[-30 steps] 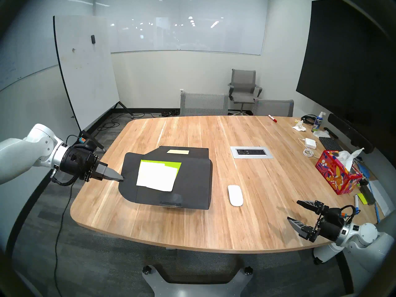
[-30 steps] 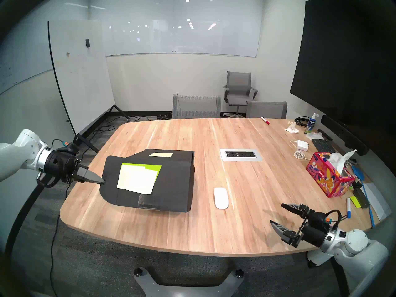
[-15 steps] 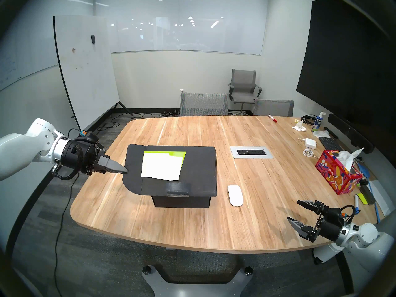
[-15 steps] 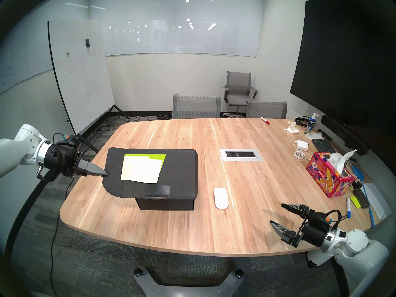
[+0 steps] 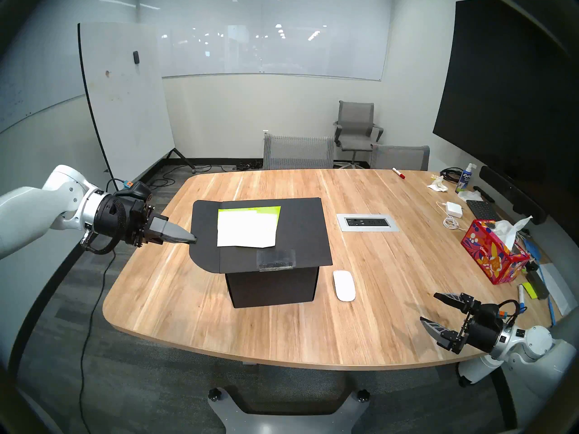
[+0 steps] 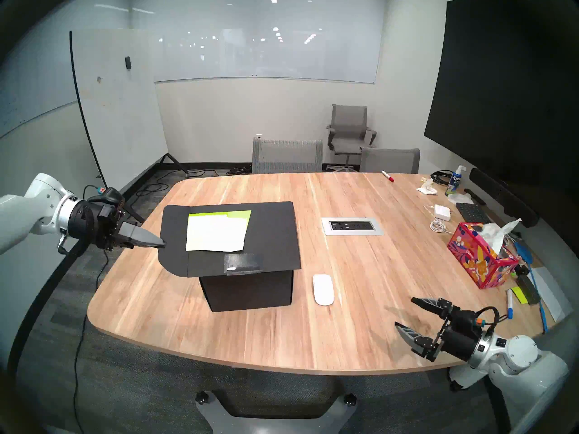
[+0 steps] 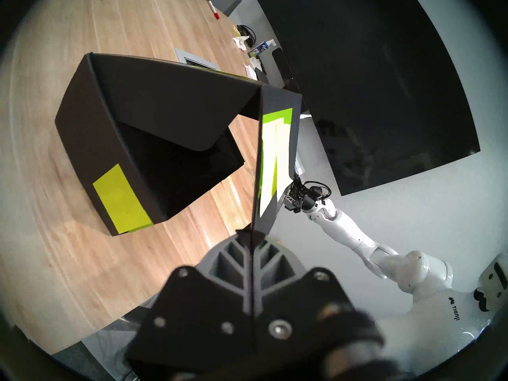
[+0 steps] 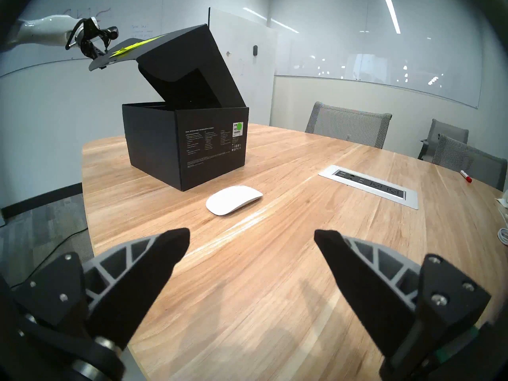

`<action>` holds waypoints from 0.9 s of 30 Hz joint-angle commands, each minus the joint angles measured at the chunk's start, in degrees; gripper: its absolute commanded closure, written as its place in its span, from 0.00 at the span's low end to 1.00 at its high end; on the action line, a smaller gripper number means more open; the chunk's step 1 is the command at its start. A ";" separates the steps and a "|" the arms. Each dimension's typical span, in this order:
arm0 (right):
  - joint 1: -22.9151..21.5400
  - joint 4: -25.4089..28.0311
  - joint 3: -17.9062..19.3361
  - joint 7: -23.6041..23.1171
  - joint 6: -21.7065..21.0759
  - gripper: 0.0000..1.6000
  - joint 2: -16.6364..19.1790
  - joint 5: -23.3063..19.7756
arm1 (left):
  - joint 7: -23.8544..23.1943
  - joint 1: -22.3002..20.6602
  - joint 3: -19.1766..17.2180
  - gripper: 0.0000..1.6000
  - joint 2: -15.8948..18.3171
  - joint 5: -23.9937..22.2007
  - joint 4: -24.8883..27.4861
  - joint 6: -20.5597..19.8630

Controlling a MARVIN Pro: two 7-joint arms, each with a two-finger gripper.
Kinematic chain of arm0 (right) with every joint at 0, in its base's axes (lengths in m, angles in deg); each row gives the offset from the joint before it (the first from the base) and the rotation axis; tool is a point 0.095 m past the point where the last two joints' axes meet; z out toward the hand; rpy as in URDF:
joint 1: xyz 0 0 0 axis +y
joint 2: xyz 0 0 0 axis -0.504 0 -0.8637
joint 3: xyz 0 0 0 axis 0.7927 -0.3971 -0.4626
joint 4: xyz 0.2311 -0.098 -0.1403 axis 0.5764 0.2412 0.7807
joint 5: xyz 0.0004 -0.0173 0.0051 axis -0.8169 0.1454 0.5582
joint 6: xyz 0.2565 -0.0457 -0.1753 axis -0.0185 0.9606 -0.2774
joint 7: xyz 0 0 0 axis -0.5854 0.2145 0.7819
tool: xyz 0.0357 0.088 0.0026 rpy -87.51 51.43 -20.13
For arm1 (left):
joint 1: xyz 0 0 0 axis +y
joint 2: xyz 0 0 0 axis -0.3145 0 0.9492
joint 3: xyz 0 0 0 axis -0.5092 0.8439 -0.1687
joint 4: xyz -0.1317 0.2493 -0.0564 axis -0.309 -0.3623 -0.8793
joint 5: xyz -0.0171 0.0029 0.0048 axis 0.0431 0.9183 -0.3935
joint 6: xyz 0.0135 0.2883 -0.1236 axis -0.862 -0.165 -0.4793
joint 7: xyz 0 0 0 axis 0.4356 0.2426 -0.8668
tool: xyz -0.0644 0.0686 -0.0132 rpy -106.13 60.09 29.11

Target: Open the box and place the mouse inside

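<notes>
The black box (image 5: 272, 287) stands mid-table with its hinged lid (image 5: 300, 236) lifted, and the lid hides the opening from the head views. White and yellow-green sticky notes (image 5: 247, 226) lie on the lid. My left gripper (image 5: 192, 238) is shut on the lid's rounded tuck flap and holds it up; the left wrist view (image 7: 251, 232) shows the thin flap edge pinched between the fingers, with the box's dark inside (image 7: 176, 163) below. The white mouse (image 5: 344, 285) lies on the table right of the box. My right gripper (image 5: 428, 307) is open and empty, near the front right edge, pointing at the mouse (image 8: 233, 200).
A socket panel (image 5: 367, 222) is set in the table behind the mouse. A red floral tissue box (image 5: 493, 255), white power adapter (image 5: 454, 209), keyboard (image 5: 482, 209), spray bottle (image 5: 465, 178) and markers crowd the right edge. Chairs (image 5: 297, 151) stand at the far side.
My left gripper has risen and moved right and back with the flap, swinging the lid up. The box's front face now shows under it. The right arm has not moved.
</notes>
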 commanded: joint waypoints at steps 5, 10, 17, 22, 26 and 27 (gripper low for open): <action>-0.06 0.13 0.21 0.00 0.04 0.00 0.01 -0.09 | -3.28 -3.48 0.55 1.00 -1.11 -4.63 0.84 0.07; -0.06 0.13 0.21 0.00 0.04 0.00 0.01 -0.09 | -0.99 -4.32 1.30 1.00 -2.60 -7.48 0.36 0.07; -0.06 0.13 0.21 0.00 0.05 0.00 0.01 -0.09 | 3.29 -5.45 1.70 1.00 -6.12 -12.78 -0.62 0.07; -0.06 0.13 0.21 0.00 0.04 0.00 0.01 -0.09 | 7.00 -6.40 2.62 1.00 -7.58 -17.00 -1.24 0.07; -0.05 0.14 0.22 0.00 0.04 0.00 0.01 -0.10 | 10.61 -6.97 3.49 1.00 -9.08 -20.80 -2.02 0.07; -0.05 0.14 0.22 0.00 0.04 0.00 0.01 -0.10 | 11.66 -7.13 3.72 1.00 -9.55 -21.96 -2.30 0.07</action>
